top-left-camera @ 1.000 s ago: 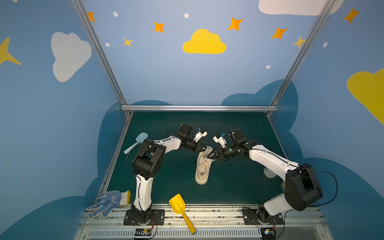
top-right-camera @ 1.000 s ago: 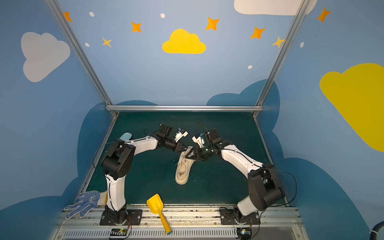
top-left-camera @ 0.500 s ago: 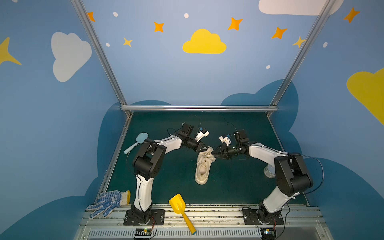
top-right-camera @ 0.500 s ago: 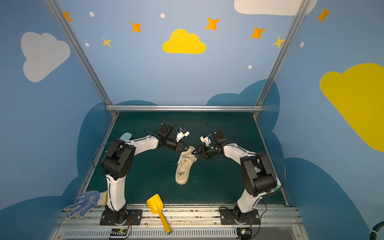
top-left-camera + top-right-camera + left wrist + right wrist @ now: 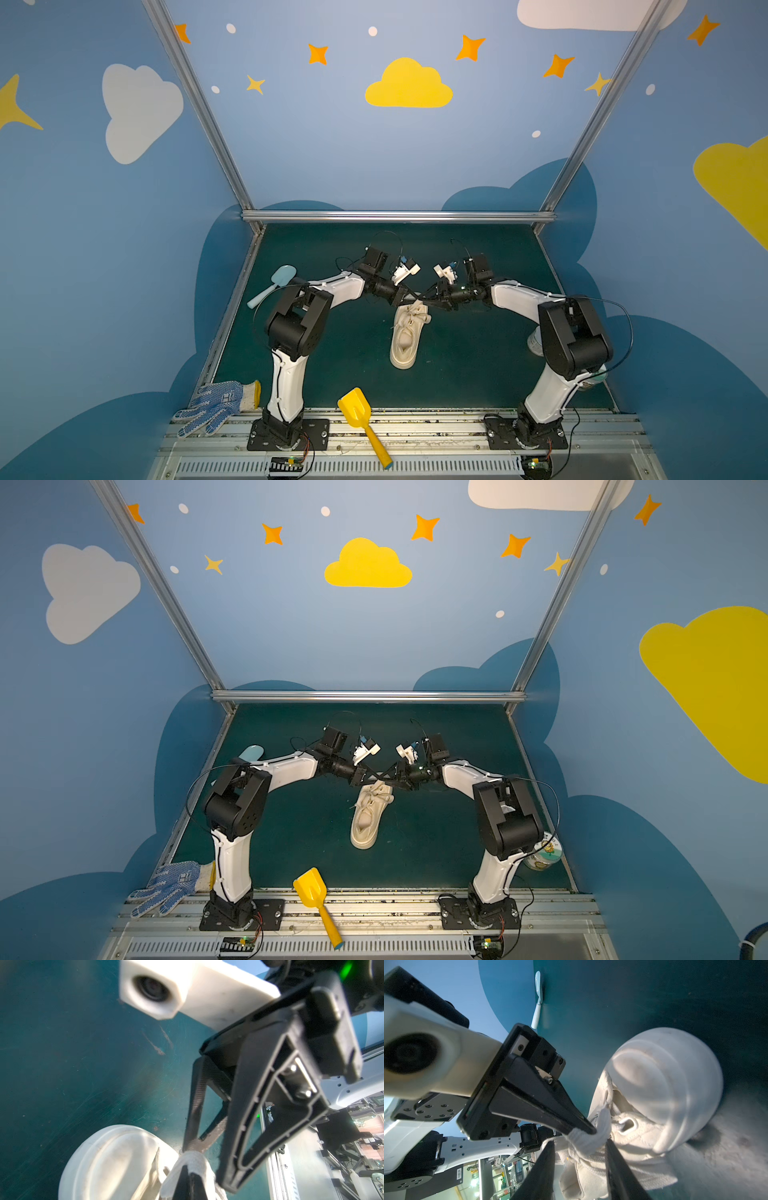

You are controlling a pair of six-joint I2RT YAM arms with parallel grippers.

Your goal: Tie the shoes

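The sneaker (image 5: 404,338) lies mid-way on the mat (image 5: 332,374) along the 12-to-6 line, well clear of every edge, with bare green at its 3 and 9. At its 12 o'clock end I have my left gripper (image 5: 589,1130) pinched tight on a lace (image 5: 603,1121), and my right gripper (image 5: 580,1145) part-open, jaws straddling the same bunch. The yellow shovel (image 5: 356,409) overhangs the front edge toward 7.

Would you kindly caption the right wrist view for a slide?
Left gripper pinches a cream lace by the sneaker, between the right gripper's parted fingers.
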